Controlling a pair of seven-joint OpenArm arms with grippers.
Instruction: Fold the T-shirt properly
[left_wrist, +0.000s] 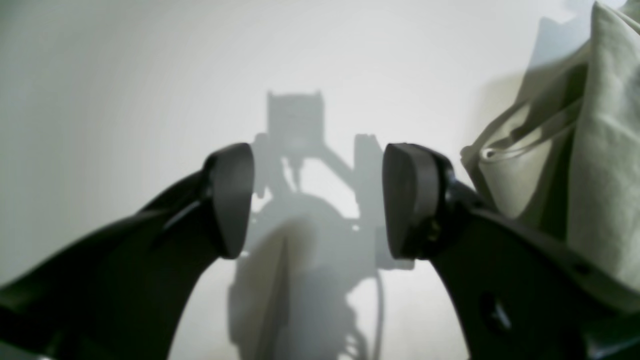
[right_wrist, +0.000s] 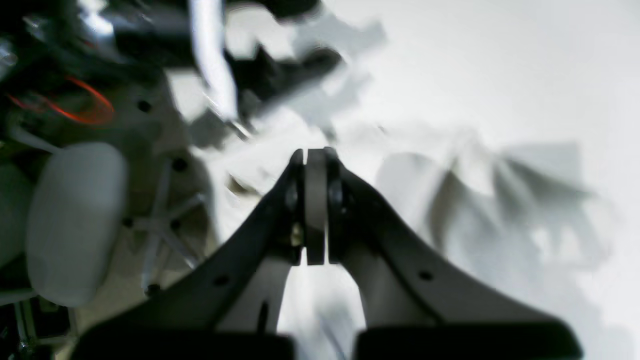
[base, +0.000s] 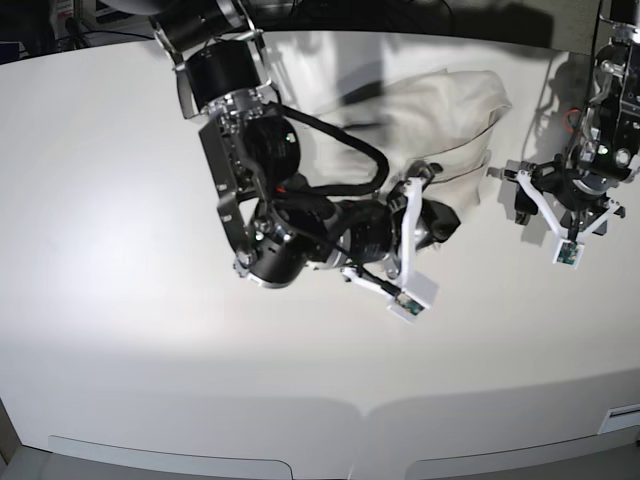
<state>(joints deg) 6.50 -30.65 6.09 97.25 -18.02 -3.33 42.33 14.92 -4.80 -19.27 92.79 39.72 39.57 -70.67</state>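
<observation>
Fabric lay bunched toward the far side of the white bench (base: 120, 300): the off-white T-shirt (base: 430, 115) sat in a rumpled, partly folded heap between the two arms. The right arm (base: 260, 160) reached across the bench in front of the T-shirt, its black joints and looping cable (base: 345, 140) covering the near left part of the cloth in the base view. The right gripper (right_wrist: 315, 155) had its fingers (right_wrist: 296, 200) pressed together with nothing between them, above the blurred, rumpled cloth of the T-shirt. The left gripper (left_wrist: 317, 200) hovered beside the T-shirt's edge with its fingers (left_wrist: 230, 200) standing wide apart and empty, a hemmed fold of cloth just beside one of them. The left arm's own shadow (left_wrist: 300, 240) fell on the bench below it. A small camera module (base: 566, 253) hung under the left wrist.
</observation>
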